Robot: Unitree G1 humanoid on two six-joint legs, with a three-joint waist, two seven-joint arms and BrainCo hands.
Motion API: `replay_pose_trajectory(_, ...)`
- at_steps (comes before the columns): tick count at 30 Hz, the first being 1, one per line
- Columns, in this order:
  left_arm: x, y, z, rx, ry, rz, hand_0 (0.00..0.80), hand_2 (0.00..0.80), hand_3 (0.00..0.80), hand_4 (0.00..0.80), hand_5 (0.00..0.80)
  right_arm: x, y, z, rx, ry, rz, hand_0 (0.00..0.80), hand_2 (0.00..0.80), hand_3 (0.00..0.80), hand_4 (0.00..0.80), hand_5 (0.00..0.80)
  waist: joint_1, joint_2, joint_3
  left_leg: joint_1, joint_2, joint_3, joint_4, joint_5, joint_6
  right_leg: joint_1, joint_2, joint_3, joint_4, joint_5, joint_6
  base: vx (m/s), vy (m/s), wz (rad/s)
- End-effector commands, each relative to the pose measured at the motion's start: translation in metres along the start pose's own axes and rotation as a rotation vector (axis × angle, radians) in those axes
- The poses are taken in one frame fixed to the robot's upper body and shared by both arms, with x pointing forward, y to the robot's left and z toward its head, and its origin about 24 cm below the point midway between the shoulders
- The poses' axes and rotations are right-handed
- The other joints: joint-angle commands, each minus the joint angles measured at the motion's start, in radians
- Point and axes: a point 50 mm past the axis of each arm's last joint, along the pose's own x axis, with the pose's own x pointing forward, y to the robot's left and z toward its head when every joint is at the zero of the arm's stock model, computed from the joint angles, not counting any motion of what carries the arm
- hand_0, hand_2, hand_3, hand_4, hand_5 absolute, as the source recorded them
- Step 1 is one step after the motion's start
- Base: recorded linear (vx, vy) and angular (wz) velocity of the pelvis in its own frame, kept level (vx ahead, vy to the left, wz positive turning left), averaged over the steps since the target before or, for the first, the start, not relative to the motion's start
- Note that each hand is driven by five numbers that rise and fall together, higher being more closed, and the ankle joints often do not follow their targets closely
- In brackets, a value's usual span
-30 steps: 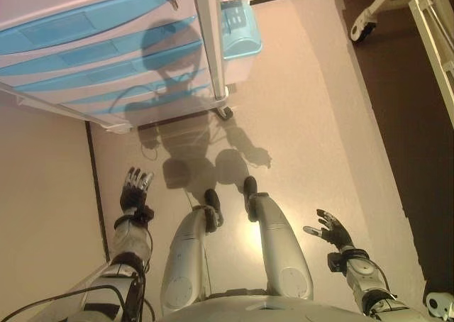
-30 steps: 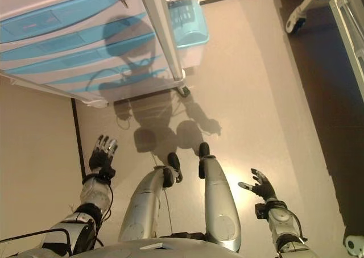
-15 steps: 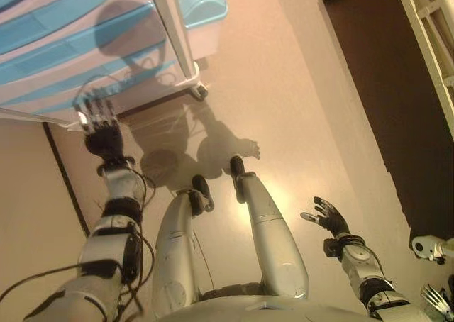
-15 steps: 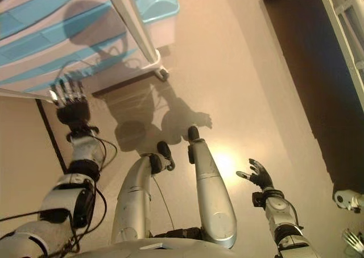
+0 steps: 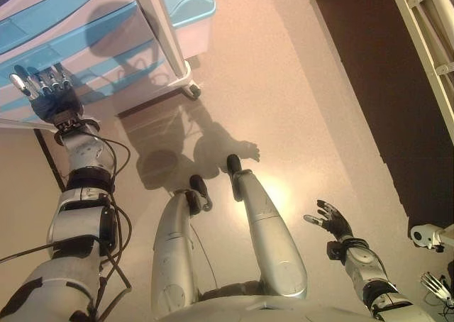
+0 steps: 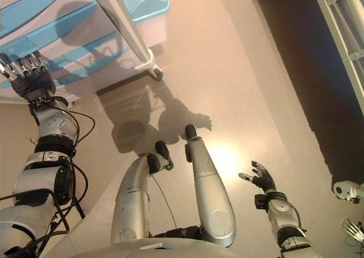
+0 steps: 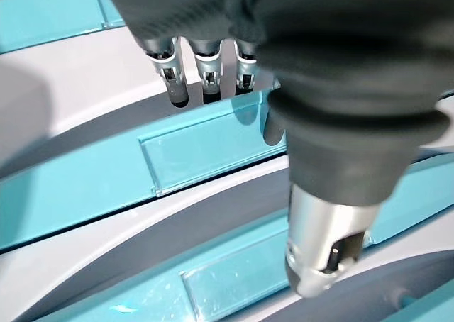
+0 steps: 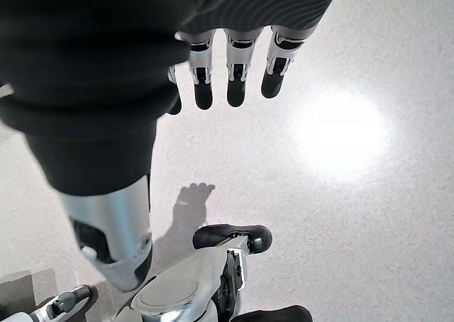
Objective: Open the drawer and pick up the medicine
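drawer front (image 7: pixel 213 148) under outstretched left hand (image 5: pixel 48 98)

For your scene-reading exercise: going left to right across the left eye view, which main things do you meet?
Left robot hand → drawer unit → its caster wheel → right robot hand → white frame.

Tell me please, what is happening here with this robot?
The robot stands before a white drawer unit with blue drawer fronts. Its left hand is raised to one blue drawer front, fingers straight, gripping nothing. All visible drawers look closed, and no medicine is in sight. The right hand hangs open over the floor.
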Motion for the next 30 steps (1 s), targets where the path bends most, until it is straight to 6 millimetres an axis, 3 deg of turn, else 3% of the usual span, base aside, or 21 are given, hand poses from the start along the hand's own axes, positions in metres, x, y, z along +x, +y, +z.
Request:
replay_pose_trajectory(1,0.033,-0.096,0.006,0.058,0.023,-0.580,0.000,0.000,0.000,0.000,0.000,-0.024,-0.024,-0.031,-0.022,0.079,-0.045,0.000,0.000,0.000,0.000,0.000,0.003,0.002,-0.060,-0.009,-0.063,-0.003,0.068,-0.044,-0.036,0.101,-0.020,0.006,-0.228,0.072,0.054,0.035,0.004,0.10)
replay_pose_trajectory(4,0.013,-0.136,-0.020,-0.006,0.126,-1.008,0.000,0.000,0.000,0.000,0.000,-0.026,-0.025,-0.033,-0.031,0.078,-0.032,0.000,0.000,0.000,0.000,0.000,0.011,0.003,-0.049,0.005,-0.075,-0.004,0.058,-0.038,-0.035,0.118,-0.019,0.009,-0.236,0.079,0.056,0.024,0.002,0.14)
replay_pose_trajectory(6,-0.002,-0.154,-0.034,-0.037,0.162,-1.178,0.800,0.800,0.800,0.800,0.800,-0.026,-0.025,-0.033,-0.036,0.080,-0.021,0.000,0.000,0.000,0.000,0.000,0.016,0.006,-0.043,0.021,-0.084,-0.006,0.041,-0.036,-0.033,0.132,-0.019,0.009,-0.240,0.079,0.059,0.030,0.018,0.13)
replay_pose_trajectory(11,-0.039,-0.184,-0.052,-0.118,0.247,-1.536,0.800,0.800,0.800,0.800,0.800,-0.030,-0.027,-0.038,-0.098,0.096,-0.009,0.000,0.000,0.000,0.000,0.000,0.025,0.016,-0.025,0.066,-0.109,-0.004,-0.014,-0.001,-0.022,0.172,-0.024,0.006,-0.250,0.091,0.060,-0.024,0.019,0.10)
replay_pose_trajectory(14,-0.057,-0.194,-0.057,-0.124,0.313,-1.659,0.800,0.800,0.800,0.800,0.800,-0.031,-0.028,-0.038,-0.144,0.101,0.005,0.000,0.000,0.000,0.000,0.000,0.035,0.022,-0.030,0.108,-0.123,-0.017,-0.057,0.015,-0.025,0.210,-0.028,-0.004,-0.244,0.070,0.055,0.026,-0.003,0.10)
replay_pose_trajectory(18,-0.075,-0.183,-0.056,-0.188,0.380,-1.702,0.800,0.800,0.800,0.800,0.800,-0.033,-0.028,-0.037,-0.192,0.095,0.027,0.000,0.000,0.000,0.000,0.000,0.061,0.025,-0.046,0.166,-0.145,-0.055,-0.119,0.031,-0.032,0.270,-0.033,-0.027,-0.222,0.022,0.040,0.004,-0.073,0.24)
replay_pose_trajectory(21,-0.090,-0.146,-0.049,-0.322,0.437,-1.595,0.800,0.800,0.800,0.800,0.800,-0.033,-0.023,-0.038,-0.218,0.100,0.039,0.000,0.000,0.000,0.000,0.000,0.096,0.021,-0.077,0.212,-0.163,-0.099,-0.182,0.045,-0.040,0.325,-0.043,-0.062,-0.217,-0.007,0.027,0.006,-0.183,0.28)
replay_pose_trajectory(24,-0.117,-0.095,-0.047,-0.426,0.521,-1.395,0.800,0.800,0.800,0.800,0.800,-0.034,-0.013,-0.041,-0.238,0.107,0.059,0.000,0.000,0.000,0.000,0.000,0.136,0.015,-0.103,0.268,-0.173,-0.153,-0.231,0.056,-0.045,0.393,-0.056,-0.111,-0.203,-0.045,0.015,0.023,-0.241,0.47)
replay_pose_trajectory(27,-0.159,-0.035,-0.042,-0.448,0.635,-1.108,0.800,0.800,0.800,0.800,0.800,-0.035,-0.002,-0.044,-0.256,0.109,0.080,0.000,0.000,0.000,0.000,0.000,0.189,0.012,-0.131,0.349,-0.163,-0.213,-0.298,0.081,-0.053,0.493,-0.070,-0.170,-0.215,-0.077,0.001,0.062,-0.277,0.57)
replay_pose_trajectory(30,-0.201,0.021,-0.024,-0.501,0.716,-0.763,0.800,0.800,0.800,0.800,0.800,-0.034,0.000,-0.044,-0.249,0.111,0.080,0.000,0.000,0.000,0.000,0.000,0.238,0.018,-0.146,0.427,-0.134,-0.249,-0.363,0.103,-0.069,0.591,-0.086,-0.227,-0.243,-0.098,-0.004,0.067,-0.288,0.65)
